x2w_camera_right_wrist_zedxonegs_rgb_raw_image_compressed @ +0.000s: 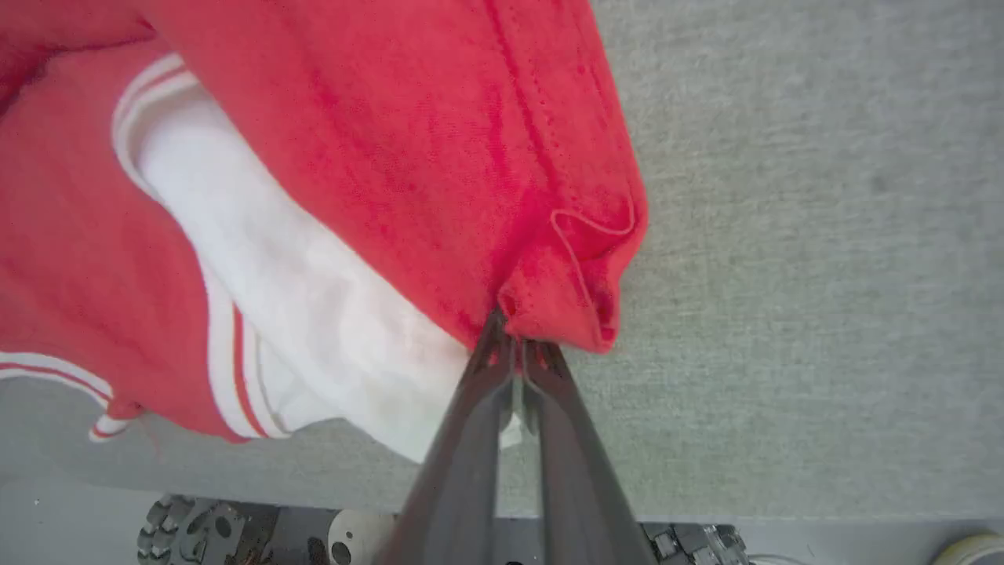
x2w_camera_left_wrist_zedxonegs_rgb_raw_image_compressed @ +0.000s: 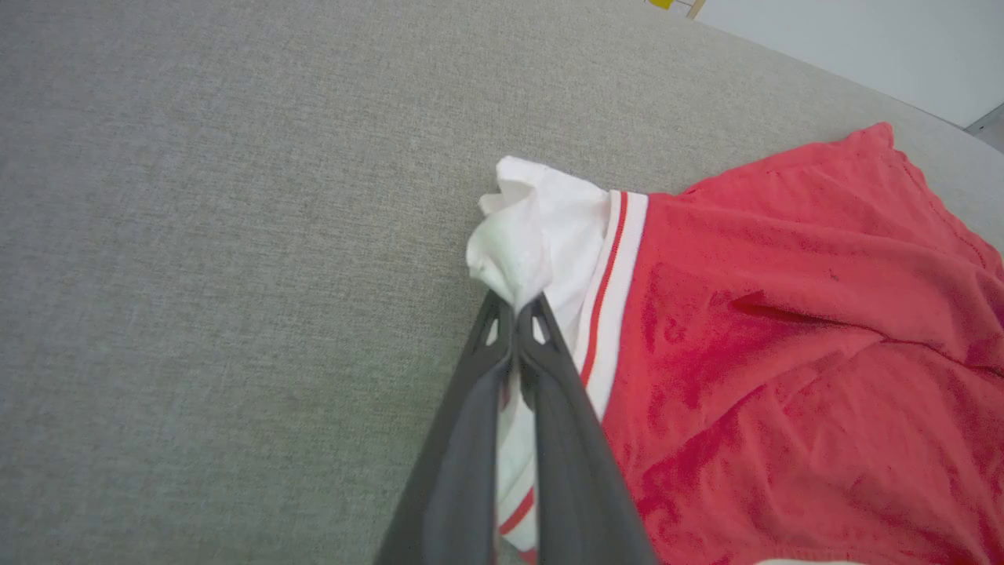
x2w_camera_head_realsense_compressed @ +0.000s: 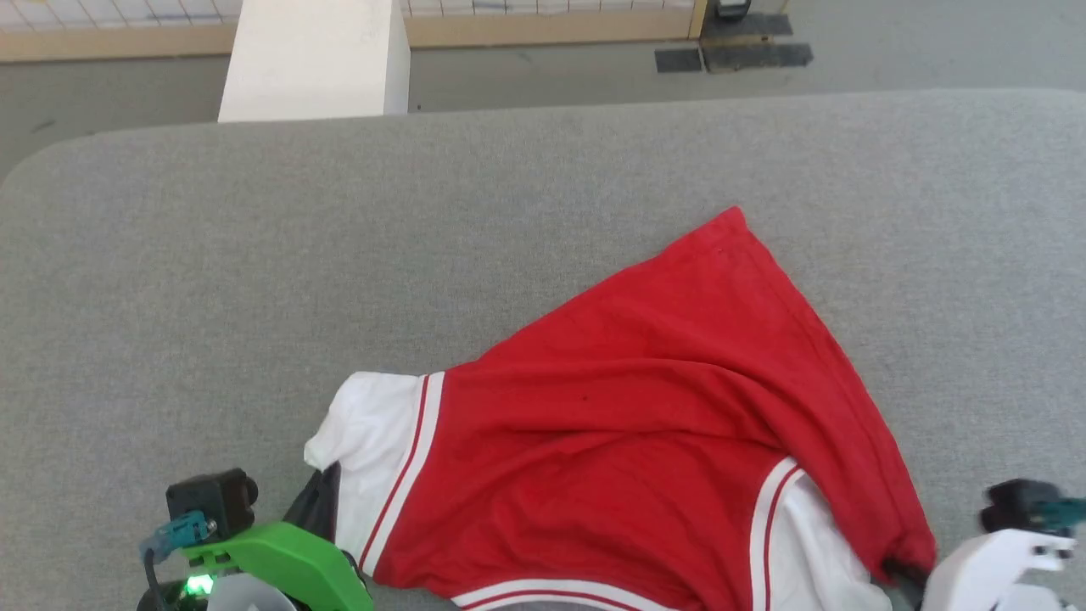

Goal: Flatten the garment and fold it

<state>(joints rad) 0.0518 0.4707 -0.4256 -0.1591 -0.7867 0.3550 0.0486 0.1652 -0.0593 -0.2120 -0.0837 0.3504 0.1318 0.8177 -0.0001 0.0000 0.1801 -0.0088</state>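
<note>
At the near left of the grey cloth-covered surface [x2w_camera_head_realsense_compressed: 254, 255], between the pressed-together fingers of the left gripper [x2w_camera_left_wrist_zedxonegs_rgb_raw_image_compressed: 515, 308]: a bunched tip of white sleeve, clamped tight. Part of the garment [x2w_camera_head_realsense_compressed: 645, 424], lying red side up in a slanted, wrinkled fan across the near right of the surface, one red corner pointing to the far side. At the near right, in the right gripper [x2w_camera_right_wrist_zedxonegs_rgb_raw_image_compressed: 518, 345], fingers likewise closed, pinching a folded red hem corner just beside the second white sleeve. Red-and-white striped trim along both sleeve seams and the near edge.

Beyond the rounded far edge of the surface: grey floor, a white block [x2w_camera_head_realsense_compressed: 314, 59], a pale wooden rail under a gridded wall, two dark mats [x2w_camera_head_realsense_compressed: 734, 55]. Below the near edge, in the right wrist view: dark machinery [x2w_camera_right_wrist_zedxonegs_rgb_raw_image_compressed: 212, 534].

Cut off by the bottom of the head view: the garment's near edge and most of both arms, leaving a green shell [x2w_camera_head_realsense_compressed: 288, 552] at left and a white one [x2w_camera_head_realsense_compressed: 984, 568] at right. Hard to tell how much fabric sits inside either grip.
</note>
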